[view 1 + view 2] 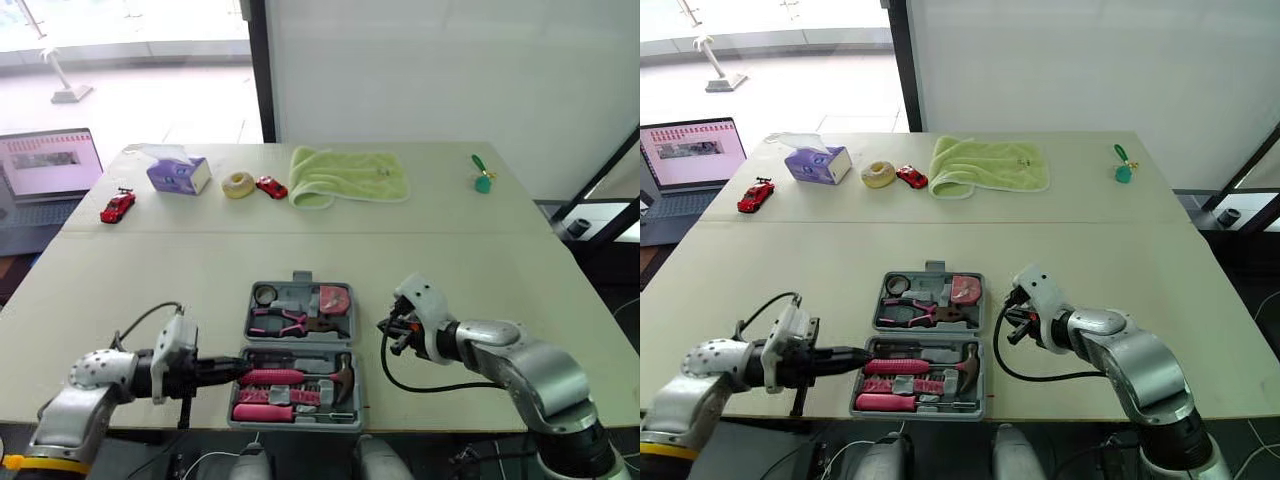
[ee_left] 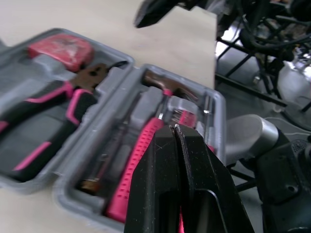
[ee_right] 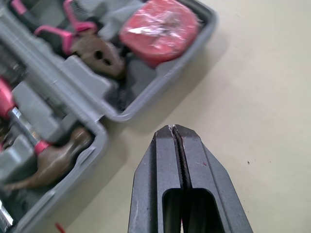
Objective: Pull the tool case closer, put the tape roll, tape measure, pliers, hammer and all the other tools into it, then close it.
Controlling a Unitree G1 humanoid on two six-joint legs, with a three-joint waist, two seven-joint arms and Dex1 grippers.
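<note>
Table: a pale table, with the open tool case at the middle of its near edge.
Case, far half: pliers lie along it, the red tape measure sits in its far right corner and a dark tape roll in its far left corner.
Case, near half: the hammer lies across it, head to the right, with a pink-handled screwdriver nearer the edge.
Left gripper: comes in from the left. Its fingers are pressed together and grip nothing, and the tip is over the near half's left end, just above the hammer's handle.
Right gripper: fingers closed tight and empty. It hangs over bare table just right of the case's far half, close to the corner with the tape measure and apart from the wall.
Far side: a green cloth and a tissue box, well apart from the case.
</note>
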